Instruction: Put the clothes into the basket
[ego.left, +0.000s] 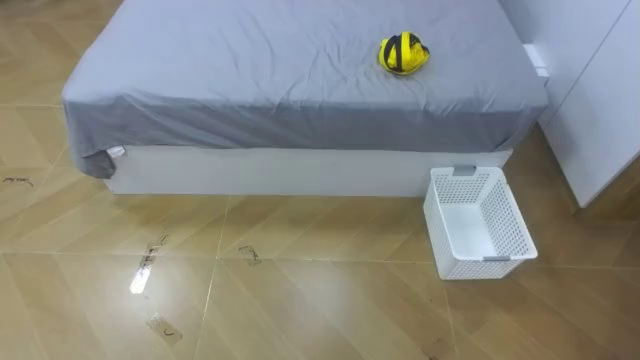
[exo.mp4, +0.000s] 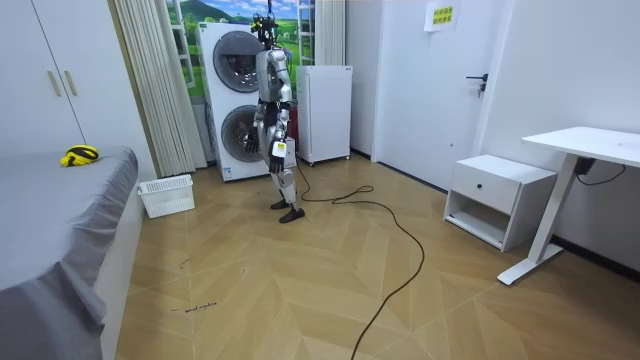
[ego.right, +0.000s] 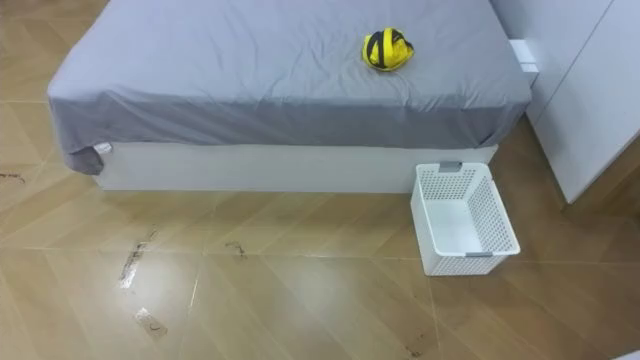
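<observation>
The wooden floor (ego.left: 300, 300) lies nearest, glossy planks set in a herringbone pattern, with a bright patch of glare and a few dark scuffs. On it stands the basket (ego.left: 511, 224), a rectangular white plastic tub with perforated walls and grey handle grips, open-topped and with nothing inside, just beside the corner of the bed (ego.left: 280, 170). The bed has a smooth white base and a grey sheet (ego.left: 260, 70), softly creased and hanging loose over the edge. The clothes (ego.left: 403, 54) sit on that sheet toward the far side, a small crumpled bundle of yellow fabric with black stripes, well apart from the basket. In the room view the robot stands upright before the stacked washing machines (exo.mp4: 235, 100), facing the bed, its left hand (exo.mp4: 278, 151) hanging at its side; whether either hand is released or clenched cannot be told.
</observation>
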